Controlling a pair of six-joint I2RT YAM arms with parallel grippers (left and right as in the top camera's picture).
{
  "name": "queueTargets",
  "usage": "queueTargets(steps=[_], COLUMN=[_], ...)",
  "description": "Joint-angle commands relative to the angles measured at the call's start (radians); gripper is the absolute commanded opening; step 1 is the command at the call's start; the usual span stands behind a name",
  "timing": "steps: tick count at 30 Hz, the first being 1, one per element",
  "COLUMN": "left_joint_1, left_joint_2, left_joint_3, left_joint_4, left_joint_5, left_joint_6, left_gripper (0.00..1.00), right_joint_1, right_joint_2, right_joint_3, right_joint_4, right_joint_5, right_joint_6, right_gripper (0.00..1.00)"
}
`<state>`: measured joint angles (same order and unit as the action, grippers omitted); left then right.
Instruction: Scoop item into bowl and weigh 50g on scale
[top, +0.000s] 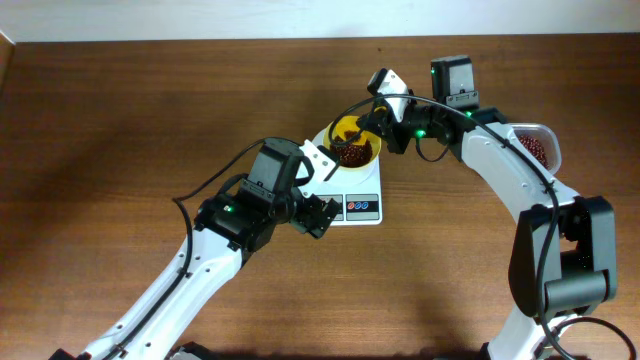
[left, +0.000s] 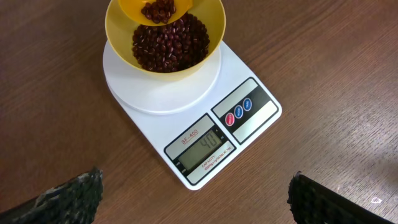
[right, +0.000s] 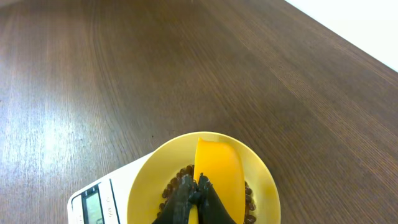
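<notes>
**Right gripper holds scoop over bowl**

Clamped shut on the yellow scoop's handle, loaded blade directly above the bowl so beans land inside. Scale sits beneath the bowl (display reads under target). Left gripper is spread wide and empty, hanging near the scale's front, probably keeping clear.

right gripper: jaws clamping scoop | scoop above beans in bowl | bowl on scale
</notes>
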<state>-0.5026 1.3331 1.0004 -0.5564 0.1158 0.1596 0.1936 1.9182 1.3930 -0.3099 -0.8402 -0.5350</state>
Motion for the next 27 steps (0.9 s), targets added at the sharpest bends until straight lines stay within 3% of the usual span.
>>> queueTargets(steps=[1, 20, 27], left_joint_1=[0.003, 0.003, 0.003], left_joint_2=[-0.021, -0.021, -0.021], left_joint_3=[0.001, 0.001, 0.001], left_joint_4=[0.002, 0.002, 0.002], left_joint_5=[0.01, 0.01, 0.01], left_joint_6=[-0.012, -0.012, -0.012], left_gripper=[0.99, 0.99, 0.99], right_joint_1=[0.011, 0.012, 0.012], right_joint_2=[0.003, 0.003, 0.003], right_joint_3=[-0.003, -0.003, -0.003], right_joint_4=[0.003, 0.008, 0.01], right_joint_5=[-0.029, -0.081, -0.103], right_joint_6=[-0.012, -0.17, -0.301], right_gripper=[0.04, 0.04, 0.04])
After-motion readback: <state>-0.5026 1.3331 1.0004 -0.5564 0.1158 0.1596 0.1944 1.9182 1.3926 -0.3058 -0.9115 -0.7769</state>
